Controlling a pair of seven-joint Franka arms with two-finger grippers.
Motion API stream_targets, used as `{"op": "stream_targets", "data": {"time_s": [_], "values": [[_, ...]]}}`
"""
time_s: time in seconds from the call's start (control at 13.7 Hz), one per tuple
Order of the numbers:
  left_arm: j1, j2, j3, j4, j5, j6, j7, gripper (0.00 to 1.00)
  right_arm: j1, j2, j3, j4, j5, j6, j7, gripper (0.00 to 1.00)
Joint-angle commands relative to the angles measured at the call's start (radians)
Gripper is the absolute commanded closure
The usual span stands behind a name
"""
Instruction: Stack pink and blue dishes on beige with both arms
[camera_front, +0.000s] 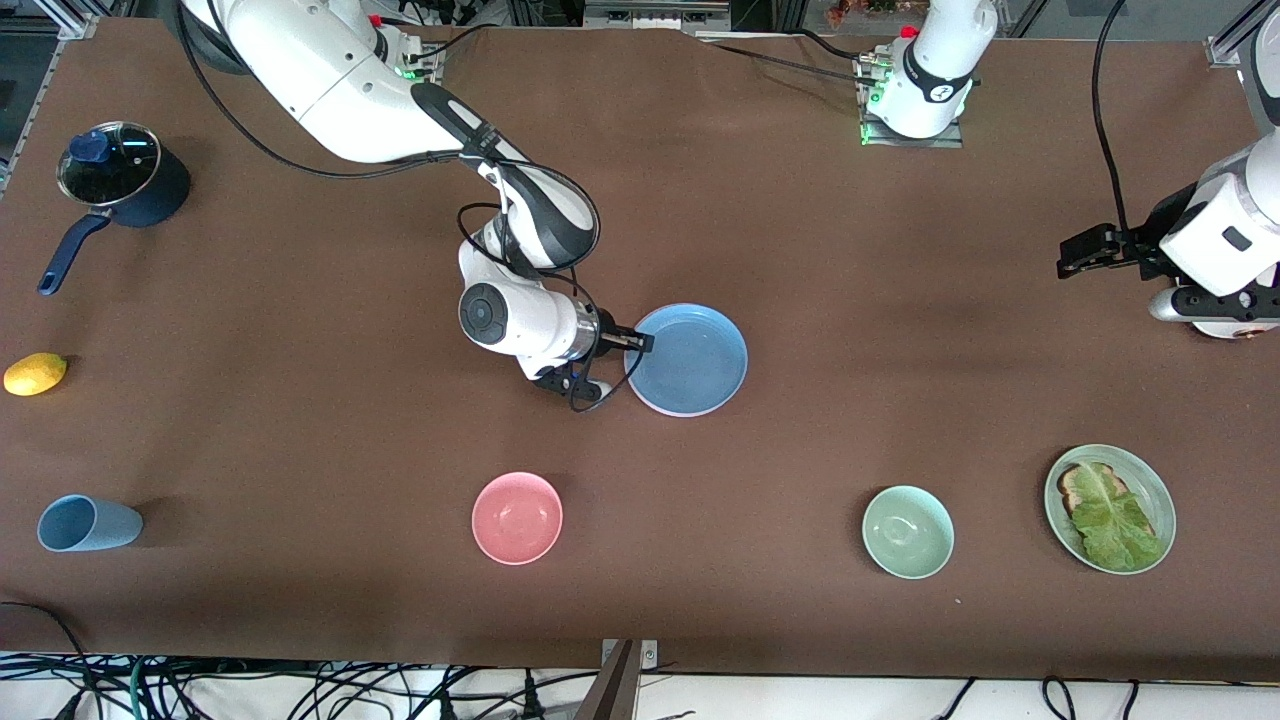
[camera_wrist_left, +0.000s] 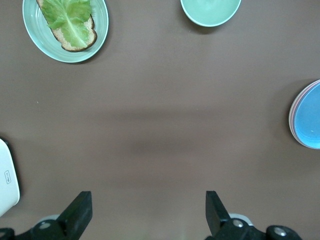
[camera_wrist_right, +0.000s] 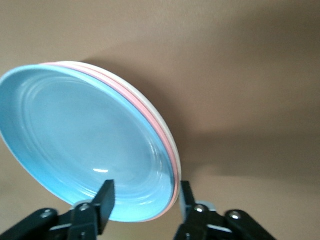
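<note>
The blue plate (camera_front: 690, 360) lies mid-table on top of a stack. In the right wrist view the blue plate (camera_wrist_right: 75, 140) sits on the pink plate's rim (camera_wrist_right: 141, 111), and the beige plate's rim (camera_wrist_right: 150, 107) shows under it. My right gripper (camera_front: 640, 342) is open at the stack's edge toward the right arm's end. One finger (camera_wrist_right: 106, 196) is over the blue plate and the other is outside the rims. My left gripper (camera_front: 1068, 262) hangs open over bare table at the left arm's end, holding nothing; the left arm waits. The stack (camera_wrist_left: 309, 120) shows at the edge of the left wrist view.
A pink bowl (camera_front: 517, 517), a pale green bowl (camera_front: 908, 531) and a green plate with toast and lettuce (camera_front: 1110, 508) stand nearer the front camera. At the right arm's end are a lidded dark pot (camera_front: 120, 180), a lemon (camera_front: 35, 373) and a blue cup (camera_front: 88, 523) on its side.
</note>
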Motion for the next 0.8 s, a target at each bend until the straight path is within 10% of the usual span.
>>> {"op": "stream_targets", "data": {"time_s": [0.0,0.44,0.73], "values": [[0.003,0.008,0.001,0.02,-0.016,-0.001,0.016,0.0,-0.003,-0.071,-0.037,-0.007,-0.024,-0.077,-0.005,0.0],[0.003,0.008,0.001,0.02,-0.016,-0.001,0.016,0.0,-0.003,-0.27,-0.181,-0.006,-0.232,-0.409,-0.003,0.0],[0.003,0.008,0.001,0.018,-0.016,-0.001,0.016,0.0,-0.01,-0.398,-0.324,-0.006,-0.22,-0.557,-0.11,0.0]]}}
